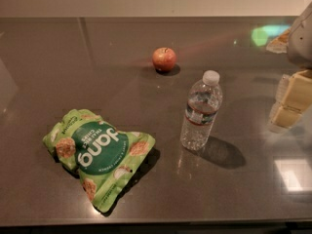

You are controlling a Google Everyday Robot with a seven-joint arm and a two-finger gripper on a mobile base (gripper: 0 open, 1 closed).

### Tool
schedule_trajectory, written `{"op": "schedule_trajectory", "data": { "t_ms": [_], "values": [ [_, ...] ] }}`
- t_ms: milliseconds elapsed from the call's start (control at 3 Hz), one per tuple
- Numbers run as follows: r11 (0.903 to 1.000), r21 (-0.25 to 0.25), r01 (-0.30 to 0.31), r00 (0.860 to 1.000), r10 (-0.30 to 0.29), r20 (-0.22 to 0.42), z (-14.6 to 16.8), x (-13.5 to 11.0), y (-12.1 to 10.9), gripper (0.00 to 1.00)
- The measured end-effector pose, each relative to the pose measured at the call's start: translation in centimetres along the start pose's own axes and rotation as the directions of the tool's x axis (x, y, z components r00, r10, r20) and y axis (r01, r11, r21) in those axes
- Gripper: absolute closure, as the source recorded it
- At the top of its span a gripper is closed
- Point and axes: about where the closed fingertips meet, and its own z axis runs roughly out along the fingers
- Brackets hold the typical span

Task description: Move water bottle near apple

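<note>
One water bottle (201,112) stands upright near the middle of the table (44,48), the apple (164,59) apart behind it to the left, a green snack bag (100,152) farther left, and the gripper (286,104) hangs at the right edge, touching nothing, open or closed I cannot tell.

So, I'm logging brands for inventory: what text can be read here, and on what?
"dong", or close to it: large white letters on the green snack bag.
Smaller print beside it: blurred.
Label on the water bottle: too small to read.
No text on the apple, nor the claw at the right edge.
</note>
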Motion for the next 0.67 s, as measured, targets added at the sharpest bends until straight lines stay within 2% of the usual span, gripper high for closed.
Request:
{"op": "schedule_trajectory", "data": {
  "t_ms": [333, 667],
  "values": [
    [1.0000, 0.000, 0.000, 1.000, 0.000, 0.000, 0.00, 0.00, 0.00, 0.00],
    [0.9988, -0.017, 0.045, 0.997, -0.044, 0.056, -0.12, -0.98, 0.22, 0.00]
  ]
}}
